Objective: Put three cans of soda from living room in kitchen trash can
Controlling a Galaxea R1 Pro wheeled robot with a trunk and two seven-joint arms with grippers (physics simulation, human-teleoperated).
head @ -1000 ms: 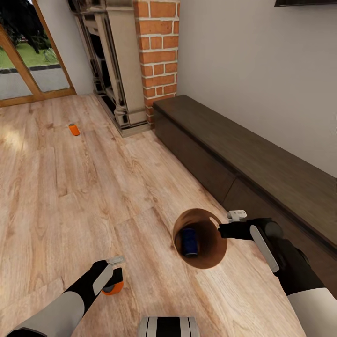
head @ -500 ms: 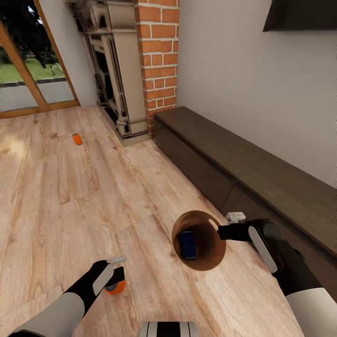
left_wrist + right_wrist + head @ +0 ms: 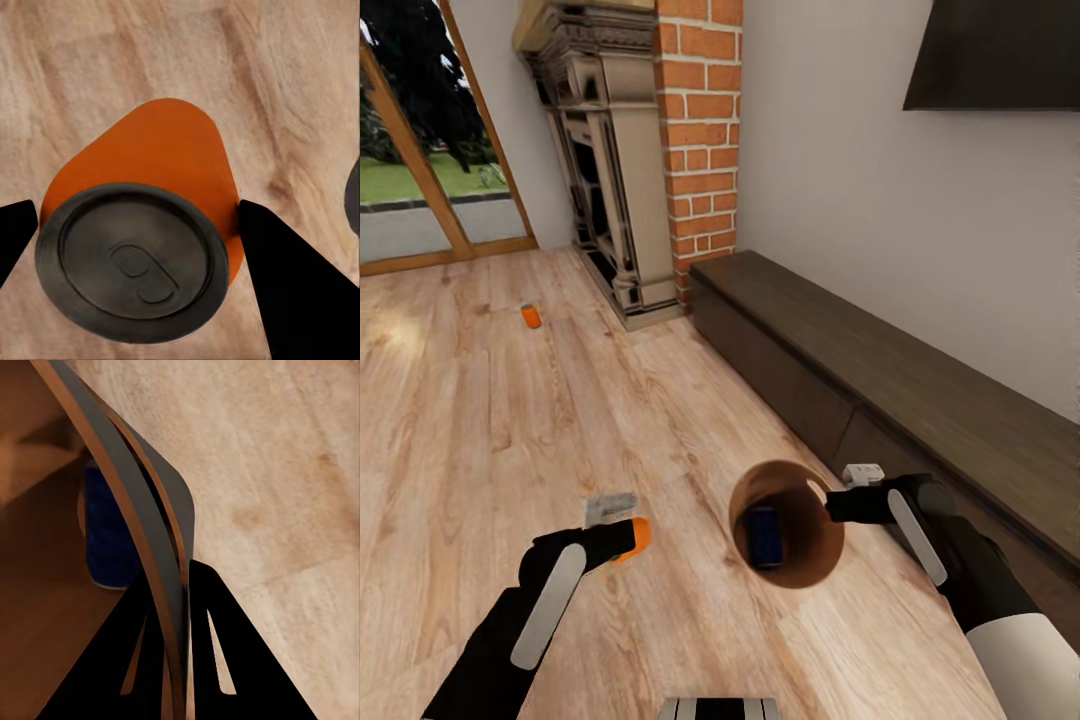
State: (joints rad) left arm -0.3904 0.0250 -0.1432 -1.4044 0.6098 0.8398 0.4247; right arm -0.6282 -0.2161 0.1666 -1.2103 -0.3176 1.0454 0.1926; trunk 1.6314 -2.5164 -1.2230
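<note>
The left gripper has its jaws clamped on an orange soda can, holding it above the wood-plank floor; in the left wrist view the can sits between the 2 dark fingers, its grey lid with the pull tab facing the camera; the floor lies beneath it. The right gripper pinches the rim of the trash can, its jaws closed on the wall of the bin; in the right wrist view the thin grey rim runs between the fingers, 1 inside and 1 outside. The bin shows its copper-brown inside, tipped toward the head camera, and a blue soda can rests within it; the same blue can shows inside the bin wall at the right wrist. A second orange soda can lies on the floor well apart from both arms, near the carved fireplace surround and the red-brick column. A long dark low cabinet runs along the wall beside the right arm; a glazed door with a wooden frame stands at the far left.
</note>
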